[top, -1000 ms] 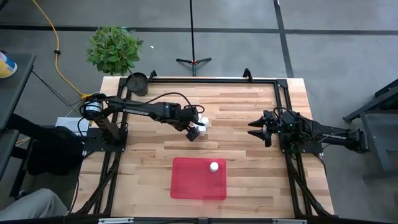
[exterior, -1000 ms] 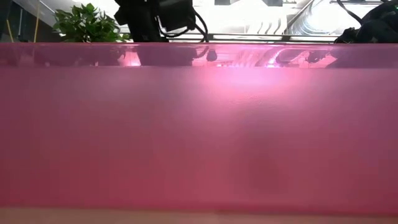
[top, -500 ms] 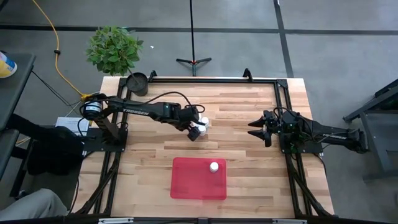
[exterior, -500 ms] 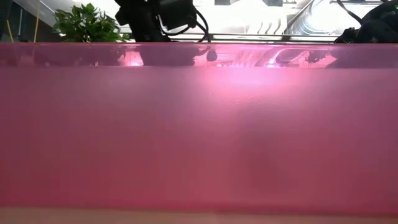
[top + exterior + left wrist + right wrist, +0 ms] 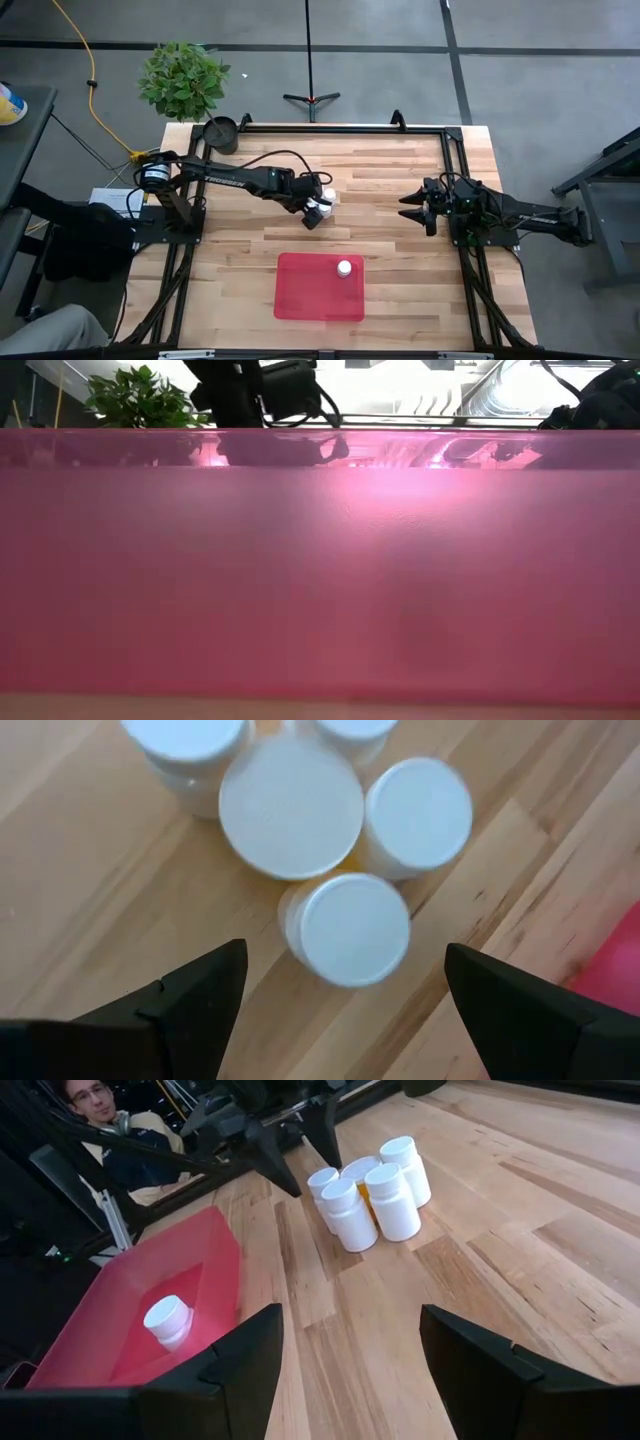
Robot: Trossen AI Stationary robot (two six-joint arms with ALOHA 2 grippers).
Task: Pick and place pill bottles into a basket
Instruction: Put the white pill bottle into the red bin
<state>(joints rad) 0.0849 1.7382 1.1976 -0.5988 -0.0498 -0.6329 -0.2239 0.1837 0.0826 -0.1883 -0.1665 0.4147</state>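
Observation:
Several white-capped pill bottles (image 5: 322, 199) stand upright in a tight cluster on the table's middle; they also show in the right wrist view (image 5: 368, 1195). My left gripper (image 5: 312, 212) is open above the cluster's near side, pointing down. Its fingers stand on either side of the nearest bottle (image 5: 348, 928) without touching it. The red basket (image 5: 320, 287) lies near the front edge with one bottle (image 5: 344, 267) upright inside it. In the low view the basket's wall (image 5: 320, 580) fills the picture. My right gripper (image 5: 408, 208) is open and empty to the cluster's right.
A small dark round pot (image 5: 220, 133) sits at the table's far left corner, a green plant (image 5: 183, 78) behind it. A stand (image 5: 311, 97) is on the floor beyond the far edge. A person (image 5: 100, 1110) sits beyond the table's left side.
My left arm has reached slightly farther toward the bottle cluster; its gripper stays open over the nearest bottle. The bottles and basket have not moved.

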